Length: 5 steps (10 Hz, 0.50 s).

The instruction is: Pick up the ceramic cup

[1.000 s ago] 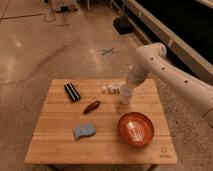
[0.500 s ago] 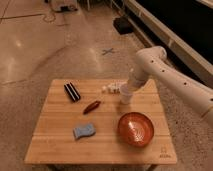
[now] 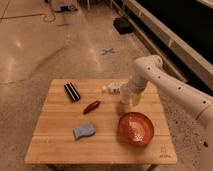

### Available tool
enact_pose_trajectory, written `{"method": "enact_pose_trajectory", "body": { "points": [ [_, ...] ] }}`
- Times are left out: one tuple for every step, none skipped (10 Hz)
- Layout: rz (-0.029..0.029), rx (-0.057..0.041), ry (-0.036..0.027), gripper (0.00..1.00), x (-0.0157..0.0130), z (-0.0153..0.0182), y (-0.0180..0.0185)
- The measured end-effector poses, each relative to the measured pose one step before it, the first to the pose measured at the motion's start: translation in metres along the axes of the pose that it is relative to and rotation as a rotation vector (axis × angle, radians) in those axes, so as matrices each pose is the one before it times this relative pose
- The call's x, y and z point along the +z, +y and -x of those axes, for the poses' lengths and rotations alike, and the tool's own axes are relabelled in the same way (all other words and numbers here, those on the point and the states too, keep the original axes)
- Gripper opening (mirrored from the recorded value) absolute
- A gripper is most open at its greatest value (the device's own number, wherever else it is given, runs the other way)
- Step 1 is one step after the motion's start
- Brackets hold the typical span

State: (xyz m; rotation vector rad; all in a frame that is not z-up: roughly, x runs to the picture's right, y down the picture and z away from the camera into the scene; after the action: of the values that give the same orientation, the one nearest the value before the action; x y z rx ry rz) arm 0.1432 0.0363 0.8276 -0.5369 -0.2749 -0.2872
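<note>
The small white ceramic cup [image 3: 124,98] stands on the wooden table [image 3: 60,145], at the back right, just behind the orange bowl [image 3: 135,128]. My gripper [image 3: 128,94] hangs from the white arm that reaches in from the right. It is right at the cup, over its top and right side, and hides part of it. The cup rests on the table.
A white bottle with dark print lies just left of the cup. A black block [image 3: 72,92], a red chili pepper [image 3: 91,106] and a blue sponge [image 3: 84,131] lie on the left half of the table. A dark bench runs behind on the right.
My arm has shifted slightly, bringing the gripper lower at the cup. The cup and the other things have not moved.
</note>
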Motion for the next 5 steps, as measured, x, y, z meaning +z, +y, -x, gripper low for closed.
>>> {"method": "enact_pose_trajectory", "body": {
  "points": [
    [0.00381,0.00366,0.00195,0.80,0.00025,-0.00102,0.00111],
    [0.00446,0.00245,0.00212,0.80,0.00202,-0.00118,0.00172],
    [0.00656,0.00202,0.00413,0.80,0.00294,-0.00179,0.00210],
    [0.00981,-0.00090,0.00587,0.80,0.00800,-0.00209,0.00218],
    [0.00587,-0.00189,0.00581,0.80,0.00664,-0.00143,0.00050]
  ]
}}
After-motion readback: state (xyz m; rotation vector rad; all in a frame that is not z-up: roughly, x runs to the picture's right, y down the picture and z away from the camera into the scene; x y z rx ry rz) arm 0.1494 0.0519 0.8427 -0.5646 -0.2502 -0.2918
